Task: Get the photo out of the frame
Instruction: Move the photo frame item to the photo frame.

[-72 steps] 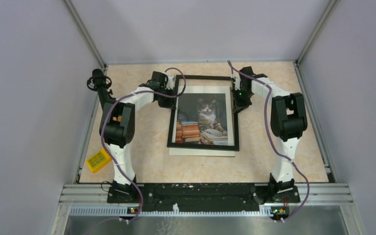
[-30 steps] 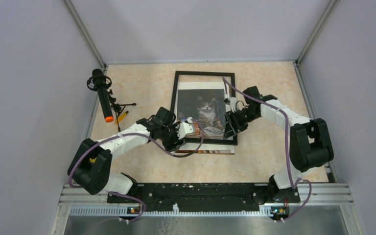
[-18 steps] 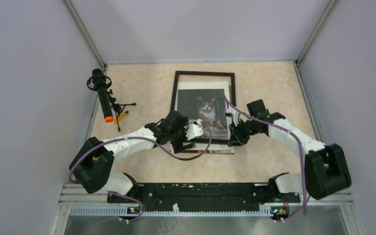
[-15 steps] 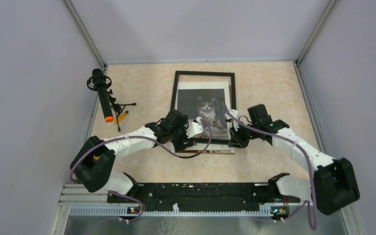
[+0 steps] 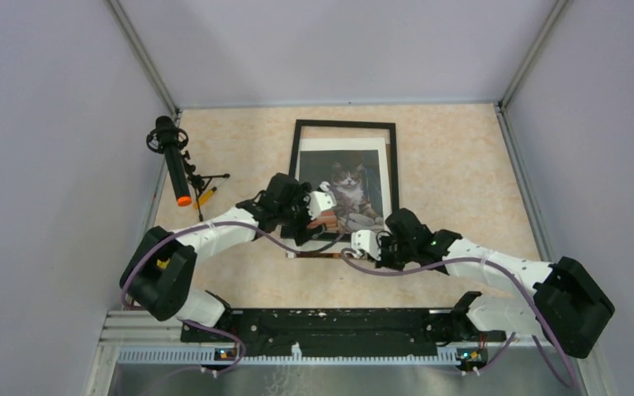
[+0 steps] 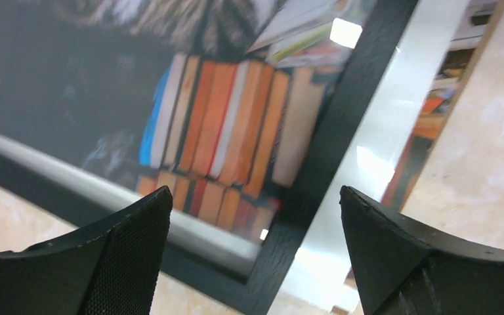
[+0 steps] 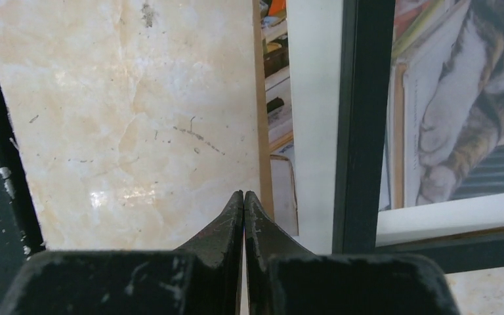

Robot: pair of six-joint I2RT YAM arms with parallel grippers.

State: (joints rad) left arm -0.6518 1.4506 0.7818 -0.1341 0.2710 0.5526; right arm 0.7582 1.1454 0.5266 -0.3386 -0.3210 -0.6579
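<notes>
The frame [image 5: 296, 165], thin and black, lies flat at mid-table with the cat photo [image 5: 355, 183] inside it. A pale sheet with a brown edge [image 5: 330, 255] sticks out under its near border. My left gripper [image 5: 320, 206] hovers open over the frame's near left part. In the left wrist view the gripper [image 6: 254, 191] spans the black border [image 6: 331, 144] and the photo's books [image 6: 223, 125]. My right gripper [image 5: 364, 244] is shut and empty at the frame's near edge. In the right wrist view its tips [image 7: 244, 197] meet at the sheet's brown edge [image 7: 260, 98], left of the border [image 7: 365, 118] and the photo [image 7: 459, 111].
A black microphone with an orange tip [image 5: 173, 161] stands on a small tripod at the left. A yellow object [image 5: 163, 267] lies half hidden behind the left arm. Grey walls enclose the table on three sides, and a black rail [image 5: 338, 322] runs along the near edge.
My left gripper has opened wide over the frame's near left part. My right gripper has shut and swung left and nearer, down to the frame's near edge.
</notes>
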